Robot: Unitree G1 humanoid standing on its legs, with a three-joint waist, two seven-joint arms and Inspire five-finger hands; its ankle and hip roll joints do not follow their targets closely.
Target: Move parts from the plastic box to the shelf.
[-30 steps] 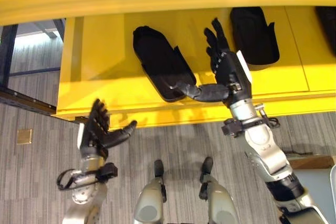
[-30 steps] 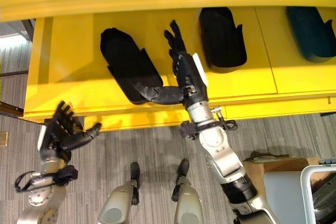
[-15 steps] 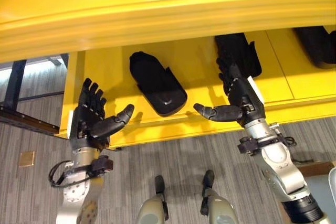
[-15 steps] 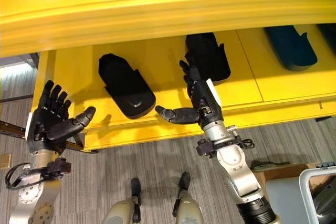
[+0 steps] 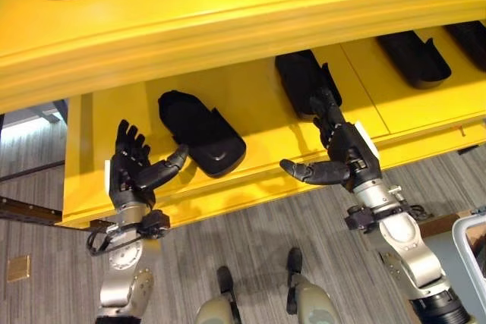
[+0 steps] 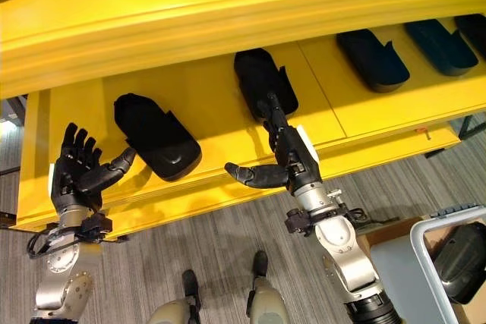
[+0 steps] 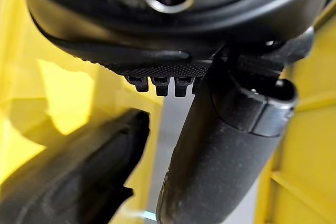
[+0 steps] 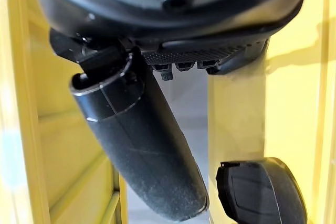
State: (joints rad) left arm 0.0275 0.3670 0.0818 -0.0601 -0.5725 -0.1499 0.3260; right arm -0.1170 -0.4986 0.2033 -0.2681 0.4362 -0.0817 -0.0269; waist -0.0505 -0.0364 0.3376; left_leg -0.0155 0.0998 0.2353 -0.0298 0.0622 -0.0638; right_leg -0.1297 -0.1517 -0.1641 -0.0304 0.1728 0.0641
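Over the yellow shelf [image 5: 250,123], both hands are spread wide and empty: left hand [image 5: 130,176] beside one black part [image 5: 201,133], right hand [image 5: 342,157] just below another part [image 5: 306,80].

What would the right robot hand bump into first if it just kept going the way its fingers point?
Probably the black part lying on the yellow shelf. The right robot hand is open, fingers aimed up toward that part's near end. How high the hand is above the shelf is unclear, so it might pass over it.
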